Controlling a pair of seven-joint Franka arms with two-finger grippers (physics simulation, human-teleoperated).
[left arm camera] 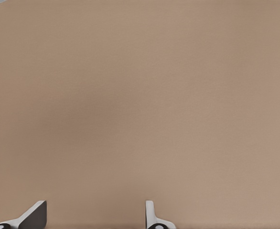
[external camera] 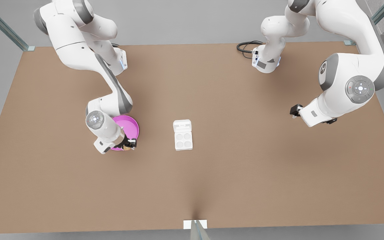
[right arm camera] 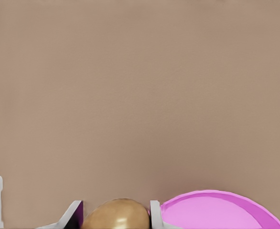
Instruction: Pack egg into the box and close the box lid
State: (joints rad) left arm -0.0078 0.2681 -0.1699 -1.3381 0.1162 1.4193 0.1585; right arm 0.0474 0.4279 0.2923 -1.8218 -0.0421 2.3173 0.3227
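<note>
The box point(external camera: 182, 135) lies mid-table point(external camera: 212, 183), its lid point(external camera: 182, 125) on the far side; the plate point(external camera: 128, 128) sits to the front view's left.

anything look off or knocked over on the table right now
Nothing stands out. The box sits flat with its box lid open and all four cups bare. The right end effector holds the egg beside the pink plate, which lies level. The left end effector waits open over the table.

A plain brown table point(external camera: 212, 180) carries everything. A pink plate point(external camera: 130, 126) lies toward the front view's left, and the white box point(external camera: 182, 135) sits near the middle with its box lid point(external camera: 182, 125) open flat on the far side.
</note>
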